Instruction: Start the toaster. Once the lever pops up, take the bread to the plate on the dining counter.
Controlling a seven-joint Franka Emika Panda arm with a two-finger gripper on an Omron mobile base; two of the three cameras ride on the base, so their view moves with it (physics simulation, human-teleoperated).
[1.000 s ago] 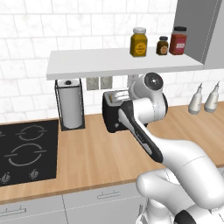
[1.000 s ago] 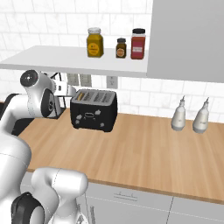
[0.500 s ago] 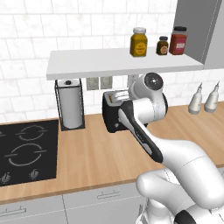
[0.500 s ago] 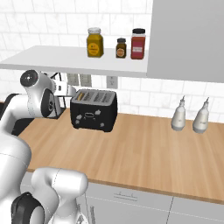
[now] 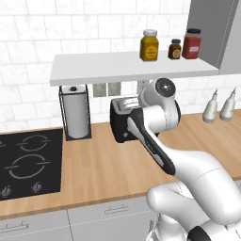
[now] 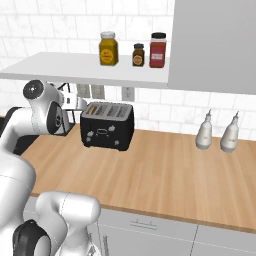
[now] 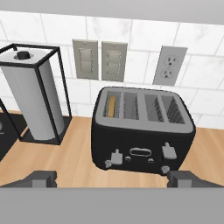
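On the wood counter (image 6: 165, 170) by the far tiled wall stands the black toaster (image 7: 142, 131), right of the paper towel roll (image 7: 33, 103). What looks like the bread (image 7: 112, 106) sits in its leftmost slot. The gripper (image 7: 111, 178) is spread wide, near the toaster's front.

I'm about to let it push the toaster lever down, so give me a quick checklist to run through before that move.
1. Tool open: ok, both tips stand wide apart.
2. Toaster in front of the tool: ok, its front faces the hand view.
3. Bread loaded: ok, a tan slice sits in the leftmost slot.
4. Levers reachable: ok, left lever and right lever both show on the front.
5. Lever still up: cannot tell.
6. Paper towel holder apart from the toaster: ok.
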